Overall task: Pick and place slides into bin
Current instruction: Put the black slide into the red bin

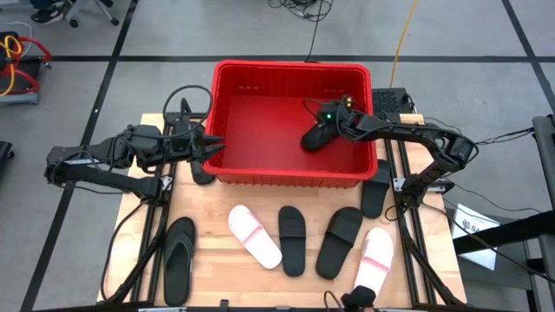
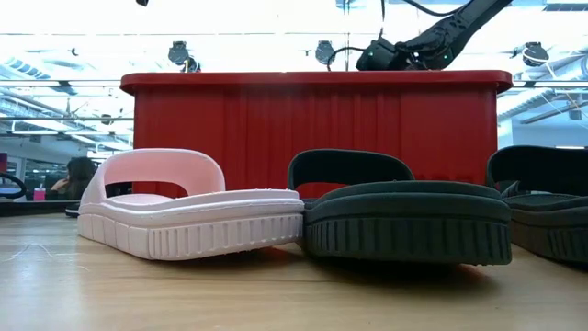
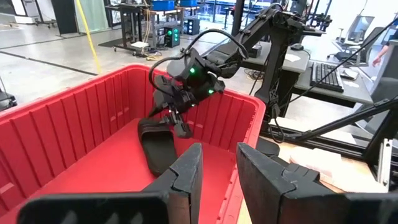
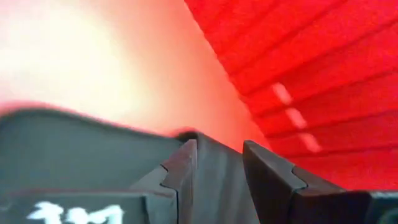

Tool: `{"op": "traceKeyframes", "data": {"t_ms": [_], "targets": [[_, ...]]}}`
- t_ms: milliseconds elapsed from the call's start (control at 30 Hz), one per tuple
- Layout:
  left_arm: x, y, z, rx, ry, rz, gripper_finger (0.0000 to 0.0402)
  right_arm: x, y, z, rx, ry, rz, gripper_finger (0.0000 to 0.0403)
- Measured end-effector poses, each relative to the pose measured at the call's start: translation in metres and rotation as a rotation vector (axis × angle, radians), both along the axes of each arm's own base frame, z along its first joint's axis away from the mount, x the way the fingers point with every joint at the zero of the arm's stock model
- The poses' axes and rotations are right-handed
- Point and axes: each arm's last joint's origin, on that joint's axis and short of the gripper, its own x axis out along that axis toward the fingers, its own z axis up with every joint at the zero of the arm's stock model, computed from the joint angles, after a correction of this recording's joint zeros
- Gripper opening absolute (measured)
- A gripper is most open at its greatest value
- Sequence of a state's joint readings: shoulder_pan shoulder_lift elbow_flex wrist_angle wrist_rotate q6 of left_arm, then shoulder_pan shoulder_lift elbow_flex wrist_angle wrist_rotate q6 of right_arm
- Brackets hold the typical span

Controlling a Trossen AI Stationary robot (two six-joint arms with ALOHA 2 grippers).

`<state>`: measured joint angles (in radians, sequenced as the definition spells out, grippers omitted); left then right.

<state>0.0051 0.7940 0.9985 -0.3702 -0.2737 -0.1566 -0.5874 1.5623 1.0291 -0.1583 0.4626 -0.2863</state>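
Because the overhead camera takes in the whole table, we count from there: one black slide in the bin (image 1: 314,137) sits right of centre in that frame, on the floor of the red bin (image 1: 227,121). The right gripper (image 1: 328,124) is down inside the bin, its fingers clamped on that slide; its wrist camera shows the dark strap filling the gap between the fingers (image 4: 184,168). Outside the bin, below it in the frame, we count two pale slides (image 1: 255,236), (image 1: 375,258), two black wide-strap slides (image 1: 292,240), (image 1: 338,242) and one black flip-flop (image 1: 179,258) at lower left. Another black slide (image 1: 376,187) lies at the bin's right corner, and what may be one more (image 1: 202,169) is half hidden at its left wall. The left gripper (image 1: 211,147) hangs at the bin's left wall, fingers apart and holding nothing.
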Motion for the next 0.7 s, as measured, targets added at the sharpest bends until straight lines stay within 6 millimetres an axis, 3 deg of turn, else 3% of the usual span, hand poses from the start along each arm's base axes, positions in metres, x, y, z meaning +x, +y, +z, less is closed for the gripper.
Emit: {"op": "traceKeyframes", "data": {"t_ms": [367,500,700], "targets": [[0.000,0.000,0.001,-0.002,-0.006,0.007,0.0097,0.009,-0.014,0.045,0.204,-0.236,0.049,0.0123],[0.000,0.000,0.001,-0.002,-0.006,0.008,0.0097,0.005,-0.020,0.044,0.264,-0.260,0.080,0.0123],[0.000,0.000,0.001,0.002,-0.006,0.007,0.0097,0.005,-0.023,0.026,0.312,-0.148,0.085,0.0123]]}}
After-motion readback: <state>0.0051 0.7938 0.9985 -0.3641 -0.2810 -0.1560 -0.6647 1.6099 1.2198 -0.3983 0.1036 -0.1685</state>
